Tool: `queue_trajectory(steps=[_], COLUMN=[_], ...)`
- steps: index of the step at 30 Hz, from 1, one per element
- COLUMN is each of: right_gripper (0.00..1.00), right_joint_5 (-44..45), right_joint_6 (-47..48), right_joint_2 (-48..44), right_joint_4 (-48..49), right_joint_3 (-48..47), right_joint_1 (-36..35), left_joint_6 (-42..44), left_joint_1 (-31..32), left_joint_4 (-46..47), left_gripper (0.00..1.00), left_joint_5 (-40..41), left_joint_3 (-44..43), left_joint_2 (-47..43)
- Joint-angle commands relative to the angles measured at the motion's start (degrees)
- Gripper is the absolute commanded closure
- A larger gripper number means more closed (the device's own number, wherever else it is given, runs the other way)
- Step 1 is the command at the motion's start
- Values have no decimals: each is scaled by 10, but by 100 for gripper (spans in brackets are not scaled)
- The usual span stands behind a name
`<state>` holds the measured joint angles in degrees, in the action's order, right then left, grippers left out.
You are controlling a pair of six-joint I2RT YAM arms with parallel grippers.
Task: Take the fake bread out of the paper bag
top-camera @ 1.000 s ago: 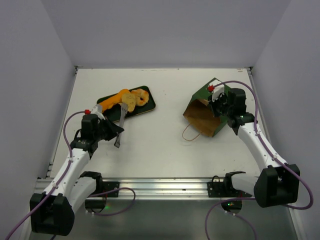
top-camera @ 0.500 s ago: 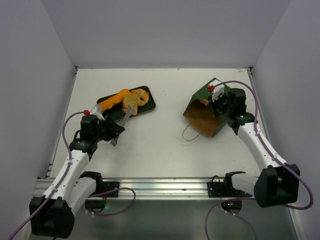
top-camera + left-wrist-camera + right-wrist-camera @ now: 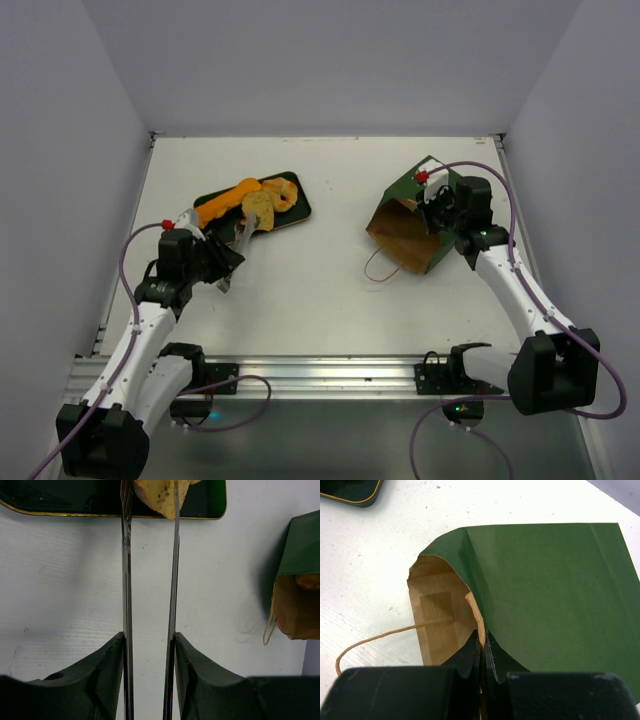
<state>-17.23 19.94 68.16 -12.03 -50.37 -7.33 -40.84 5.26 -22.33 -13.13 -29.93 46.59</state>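
Tool L (image 3: 246,224) narrowly parted, tongs at tan slice (image 3: 157,492) on tray (image 3: 75,500), tool R (image 3: 482,645) pinched shut on paper bag (image 3: 545,590) handle

Matt dark-green paper bag (image 3: 545,580), plain brown kraft inside, with a thin twine handle (image 3: 375,640), on a white, faintly grained matt table (image 3: 65,580). The dark green tray (image 3: 205,502) is glossy with a gold rim; the tan bread slice (image 3: 160,492) looks dull and speckled. The thin tongs in the left gripper (image 3: 246,222) gleam like metal, held in matt black plastic.
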Motion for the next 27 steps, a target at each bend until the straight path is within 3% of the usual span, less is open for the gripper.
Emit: queue_trajectory(steps=[1,21,26,27], right_gripper=[100,100,100,100], right_joint_5=[-7,-10,-21,-25], right_joint_6=[-5,-4,-2,2], right_joint_2=[-12,-14,-15,-16], right_joint_4=[14,13,9,8], right_joint_3=[0,-1,-3,-4], right_joint_1=[4,4,4,3], left_joint_6=[16,26,60,66], left_joint_1=[-5,-5,-5,-5], left_joint_4=[-10,-93,-77,-73], left_gripper=[55,55,58,58], left_joint_5=[13,59,11,-28], left_joint_3=[-39,-89,-111,-115], left_joint_2=[-17,-71,-83,-82])
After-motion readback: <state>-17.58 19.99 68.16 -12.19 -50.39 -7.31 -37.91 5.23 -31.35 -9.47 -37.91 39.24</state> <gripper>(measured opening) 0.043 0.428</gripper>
